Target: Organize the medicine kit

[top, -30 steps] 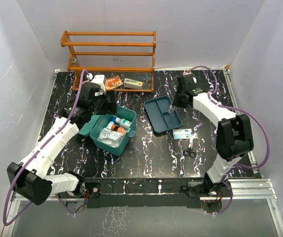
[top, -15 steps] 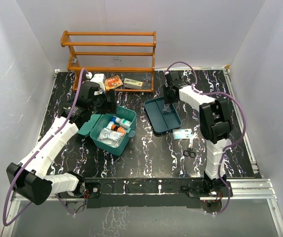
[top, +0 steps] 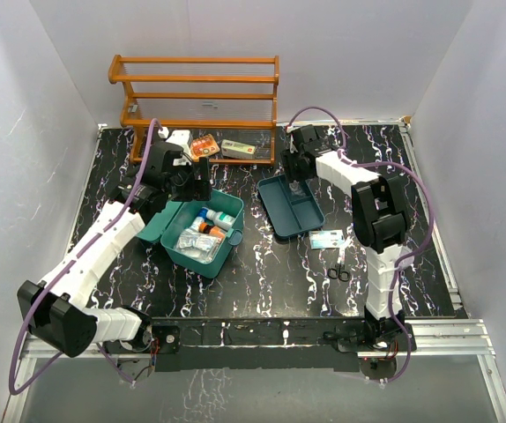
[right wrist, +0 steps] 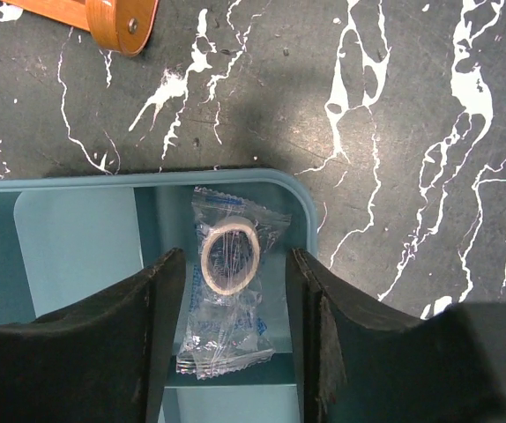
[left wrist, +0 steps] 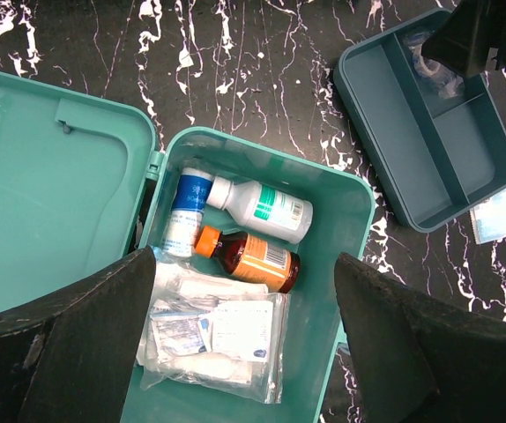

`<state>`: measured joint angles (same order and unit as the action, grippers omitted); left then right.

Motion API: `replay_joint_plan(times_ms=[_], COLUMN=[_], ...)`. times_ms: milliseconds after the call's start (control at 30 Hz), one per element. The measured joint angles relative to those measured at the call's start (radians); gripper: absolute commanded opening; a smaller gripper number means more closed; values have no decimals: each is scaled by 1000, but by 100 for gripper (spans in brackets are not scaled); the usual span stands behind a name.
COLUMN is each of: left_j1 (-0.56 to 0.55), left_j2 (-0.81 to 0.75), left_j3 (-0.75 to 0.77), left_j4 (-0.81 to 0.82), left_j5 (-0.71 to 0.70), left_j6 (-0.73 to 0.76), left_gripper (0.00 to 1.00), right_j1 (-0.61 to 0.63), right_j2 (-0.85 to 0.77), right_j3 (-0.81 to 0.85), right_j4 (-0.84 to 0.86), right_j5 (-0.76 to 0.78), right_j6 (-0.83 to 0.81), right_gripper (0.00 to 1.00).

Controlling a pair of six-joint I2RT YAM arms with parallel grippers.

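Observation:
The medicine kit (top: 222,256) lies open left of centre, its lid (left wrist: 50,203) folded out to the left. Inside it are a white bottle (left wrist: 262,207), a brown bottle with an orange cap (left wrist: 249,256), a small blue-labelled bottle (left wrist: 182,220) and a clear bag of dressings (left wrist: 213,339). My left gripper (left wrist: 244,273) hangs open and empty above the kit. My right gripper (right wrist: 231,264) is open over the far corner of the flat teal tray (right wrist: 77,229), one finger on each side of a clear packet holding a tape roll (right wrist: 229,291).
The orange wooden rack (top: 196,97) stands at the back, with small boxes (top: 240,148) on its bottom shelf. A white card (top: 326,239) and scissors (top: 338,270) lie right of the tray (top: 275,216). The tray also shows in the left wrist view (left wrist: 429,150).
My right arm has swung left and back, from over the tray's middle to its far corner. My left gripper has stayed almost still over the kit.

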<state>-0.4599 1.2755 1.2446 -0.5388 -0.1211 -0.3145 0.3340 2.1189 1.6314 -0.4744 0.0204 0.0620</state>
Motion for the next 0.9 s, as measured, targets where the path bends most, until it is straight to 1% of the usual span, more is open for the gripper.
replay_joint_plan(times_ms=[33, 100, 233, 300, 467, 633, 900], left_j1=[0, 0, 0, 0, 0, 0, 0], left_j2=[0, 0, 0, 0, 0, -1, -11], left_j3=[3, 8, 10, 10, 10, 10, 9], left_j4=[-1, 0, 0, 0, 0, 0, 5], left_j5=[0, -1, -2, -3, -5, -10, -10], left_j6=[0, 0, 0, 1, 3, 3, 2], left_gripper=[81, 81, 81, 81, 81, 81, 81], right_j1=[0, 1, 4, 5, 5, 6, 6], right_j2=[0, -1, -18, -34, -72, -73, -40], right_j3=[2, 3, 3, 2, -32, -66, -55], right_j4=[1, 0, -28, -45, -67, -114, -152], right_j5=[7, 16, 26, 21, 5, -6, -13], right_j6=[6, 23, 69, 89, 125, 132, 135], right_gripper=[48, 45, 30, 25, 17, 16, 21])
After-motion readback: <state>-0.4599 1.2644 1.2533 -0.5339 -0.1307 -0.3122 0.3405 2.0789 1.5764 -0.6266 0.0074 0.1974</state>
